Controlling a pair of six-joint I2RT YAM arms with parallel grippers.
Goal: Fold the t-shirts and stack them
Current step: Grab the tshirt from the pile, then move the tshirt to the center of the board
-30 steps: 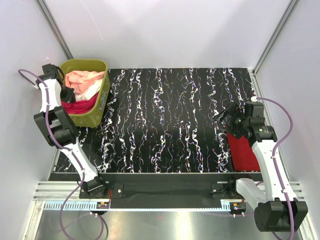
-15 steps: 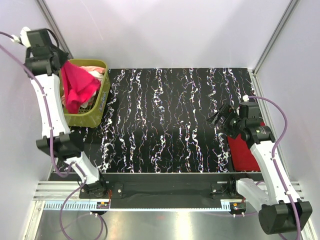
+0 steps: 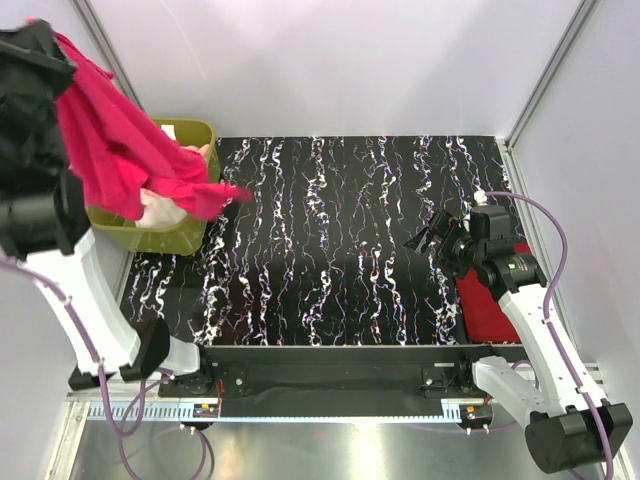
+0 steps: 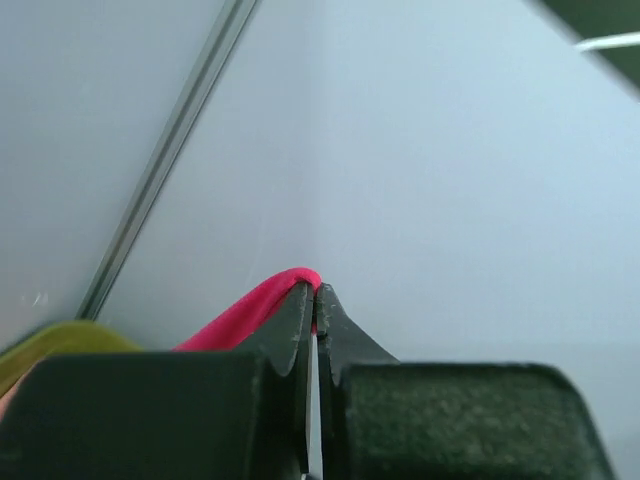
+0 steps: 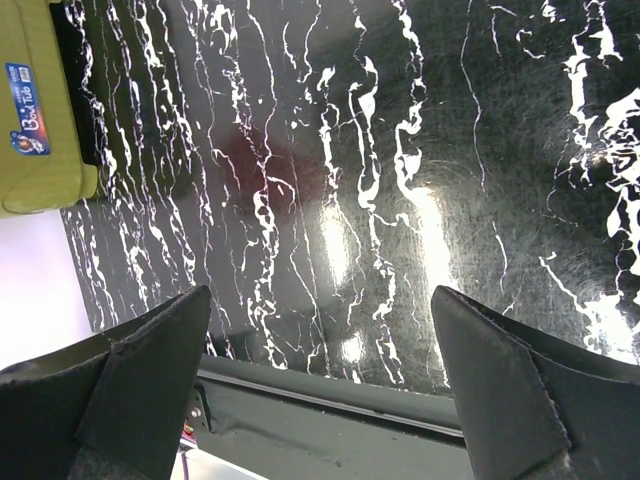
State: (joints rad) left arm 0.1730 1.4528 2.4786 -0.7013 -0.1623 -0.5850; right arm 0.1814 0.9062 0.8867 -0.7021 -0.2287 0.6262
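Note:
High at the far left, my left gripper is shut on a fold of the hot pink t-shirt. The shirt hangs down over the olive-green tub, its lower end trailing right over the tub's rim. In the left wrist view the pink cloth is pinched at the fingertips. Pale peach and white cloth shows in the tub under it. A folded darker red t-shirt lies at the table's right edge. My right gripper hovers open just left of it, with nothing between its fingers.
The black, white-veined table top stretches between tub and red shirt. White walls with metal corner posts close in the back and sides. The tub's side shows at the far left of the right wrist view.
The left arm has risen out of the tub, pulling the hot pink t-shirt up with it. The right gripper has shifted slightly left over the table, still open.

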